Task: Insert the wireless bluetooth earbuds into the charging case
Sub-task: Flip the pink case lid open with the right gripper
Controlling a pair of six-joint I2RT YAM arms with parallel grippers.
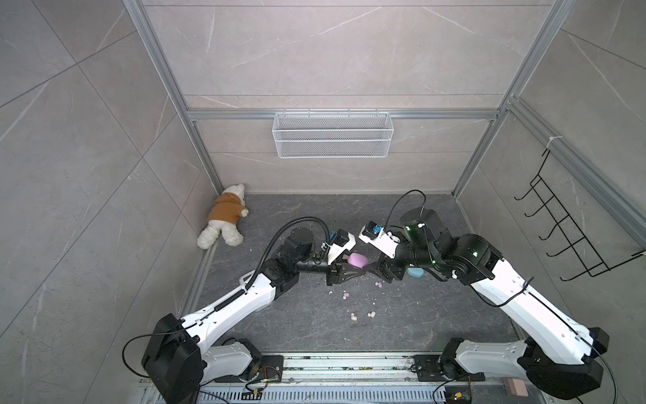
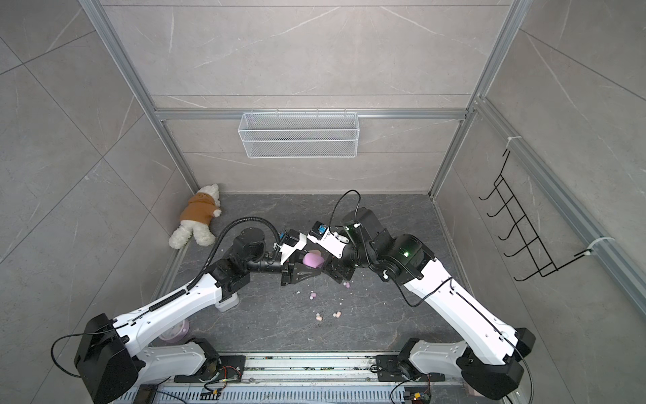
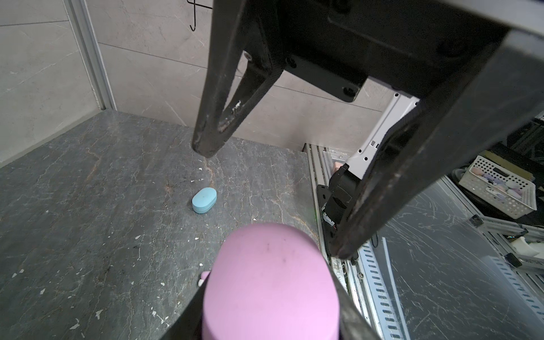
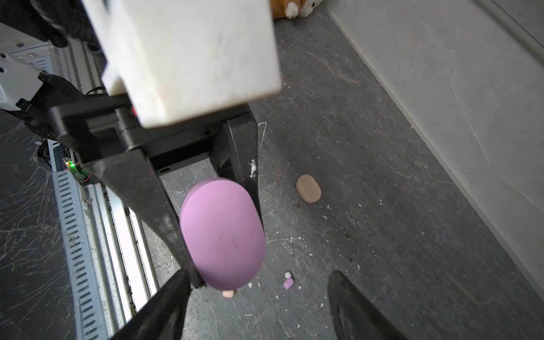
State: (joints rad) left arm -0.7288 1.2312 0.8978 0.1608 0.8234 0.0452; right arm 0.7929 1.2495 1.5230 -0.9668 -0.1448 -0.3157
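my left pincer (image 1: 360, 264) clamps the lilac case (image 1: 357, 260); right pincer (image 3: 273, 203) gapes empty just beside the case. earbuds (image 1: 353, 317) lie loose on the table (image 1: 419, 314) near it. risk: my prying could twist it free.

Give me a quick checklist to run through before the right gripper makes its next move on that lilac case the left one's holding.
1. Left gripper shut on the lilac charging case: ok.
2. Right gripper open, with nothing in it: ok.
3. Case lid open to take earbuds: not ok, it looks closed.
4. Right gripper touching the case: cannot tell.
5. Earbuds in view: ok, several lie loose on the table, a lilac earbud among them.
6. Blue charging case and peach charging case out of the way: ok, both lie apart on the table.
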